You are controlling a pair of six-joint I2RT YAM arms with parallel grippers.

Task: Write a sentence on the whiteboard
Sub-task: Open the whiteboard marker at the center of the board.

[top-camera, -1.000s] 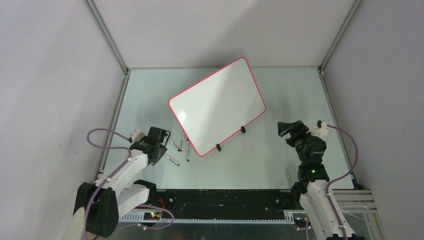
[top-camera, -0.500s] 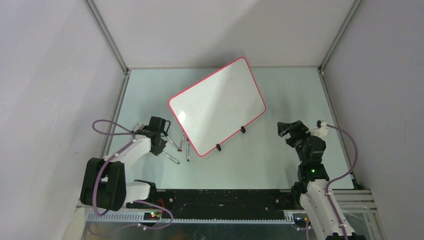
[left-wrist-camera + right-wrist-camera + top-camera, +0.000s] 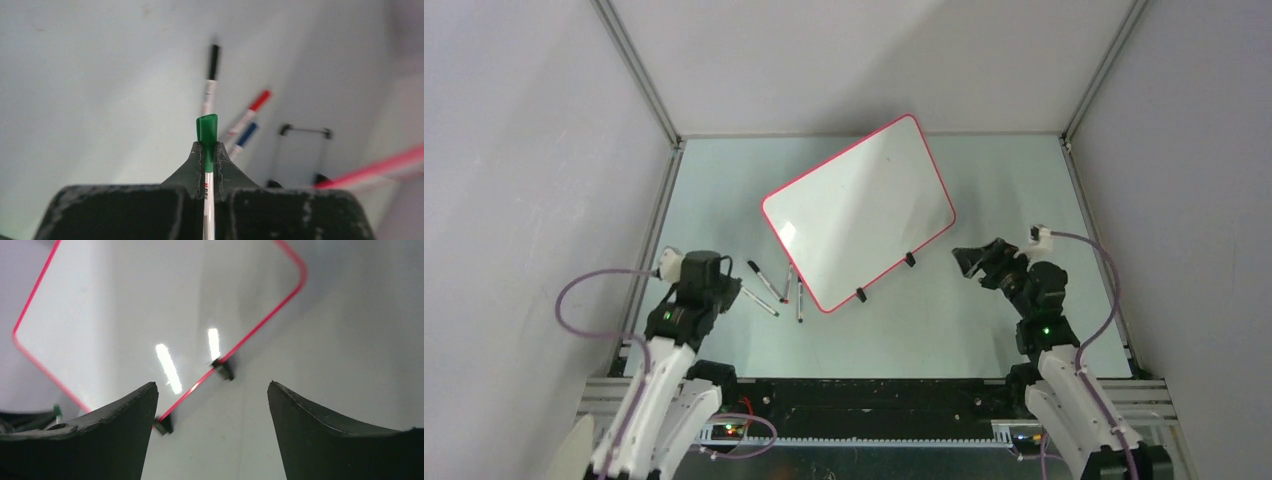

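The whiteboard [image 3: 859, 210] lies tilted at mid-table, with a red-pink rim and two black clip feet [image 3: 910, 260] on its near edge. Its face is plain white; no sentence is in view. My left gripper [image 3: 736, 292] is left of the board. In the left wrist view it [image 3: 207, 150] is shut on a green-capped marker [image 3: 207, 131], whose cap pokes out past the fingertips. My right gripper [image 3: 964, 260] hovers just right of the board's near edge. In the right wrist view it [image 3: 212, 385] is open with nothing between its fingers, and the board [image 3: 150, 305] lies ahead of it.
Three loose markers lie between my left gripper and the board: a black-capped one [image 3: 212, 70], a red-capped one [image 3: 252, 107] and a blue-capped one [image 3: 246, 136]. Grey walls with metal rails [image 3: 639, 70] enclose the table on three sides.
My left gripper closed on the green marker and rose almost straight up. My right gripper moved left towards the board's near edge.
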